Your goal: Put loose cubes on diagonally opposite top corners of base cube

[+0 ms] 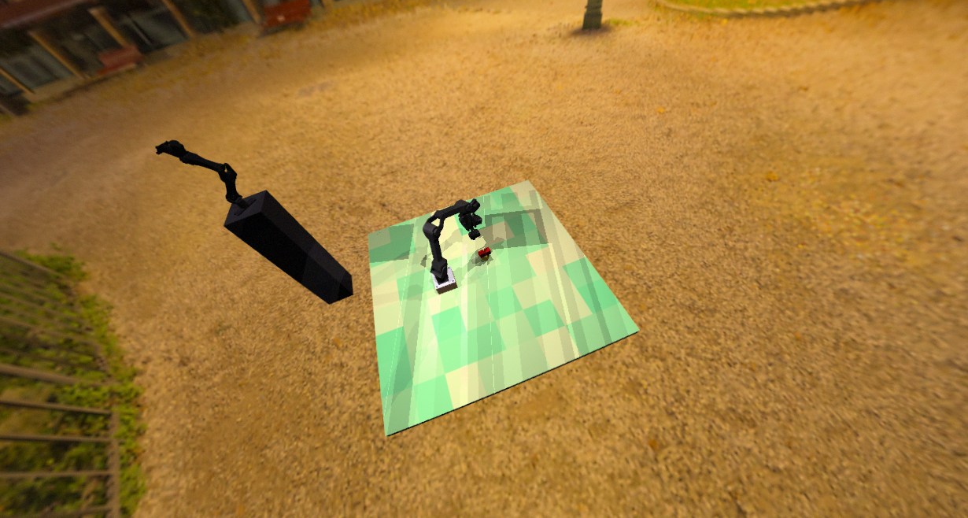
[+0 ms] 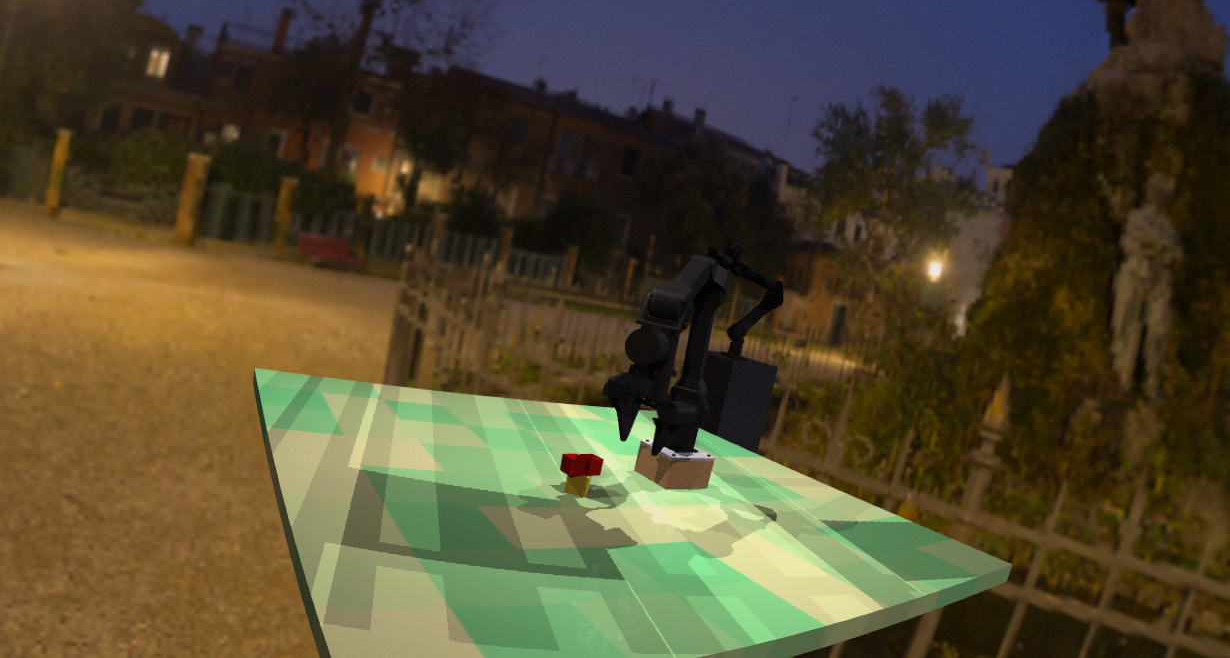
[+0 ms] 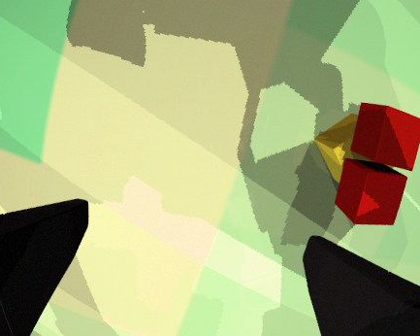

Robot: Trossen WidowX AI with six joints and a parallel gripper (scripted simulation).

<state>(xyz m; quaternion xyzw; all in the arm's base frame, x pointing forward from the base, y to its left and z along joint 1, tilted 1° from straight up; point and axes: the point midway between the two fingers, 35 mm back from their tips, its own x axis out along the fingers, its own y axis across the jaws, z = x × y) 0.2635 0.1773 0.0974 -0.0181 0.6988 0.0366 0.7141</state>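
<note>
Two red cubes sit side by side on the yellow base cube. In the wrist view one red cube is above the other red cube, with a narrow dark gap between them. They look level in the exterior view, where the left cube and the right cube overhang the base. Much of the base top is hidden, so exact centering cannot be told. My gripper is open and empty, above the table and off to one side of the cubes, touching none of them.
The patterned green table carries my arm's box-shaped mount, close to the cubes. A tall black pedestal with a second arm stands beyond the table edge. Shadows cross the table.
</note>
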